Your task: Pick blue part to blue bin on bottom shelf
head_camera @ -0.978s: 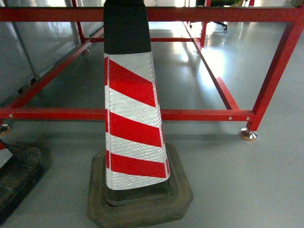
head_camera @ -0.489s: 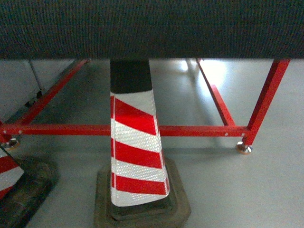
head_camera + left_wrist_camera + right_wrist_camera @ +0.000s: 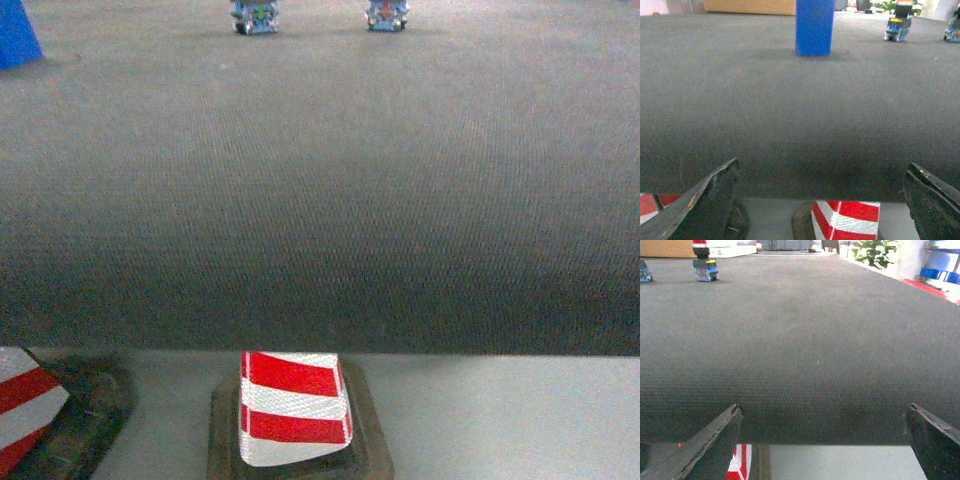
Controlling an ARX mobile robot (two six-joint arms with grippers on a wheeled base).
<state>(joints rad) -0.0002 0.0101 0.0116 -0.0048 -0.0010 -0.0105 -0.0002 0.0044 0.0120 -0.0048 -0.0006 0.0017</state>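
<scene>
With both sets of fingers spread and empty at the grey carpeted table [image 3: 320, 200] edge, the tall blue block part [image 3: 814, 26] farther in risks toppling if nudged.

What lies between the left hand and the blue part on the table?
Only bare dark mat in the left wrist view, from the open left hand to the blue part.

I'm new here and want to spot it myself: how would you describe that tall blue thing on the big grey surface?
Start with the wide dark grey mat-covered tabletop. Well short of its far edge, left of two small multicoloured toy-like pieces, stands the blue block. It is upright, plain and solid blue, taller than those small mixed-colour pieces.
</scene>
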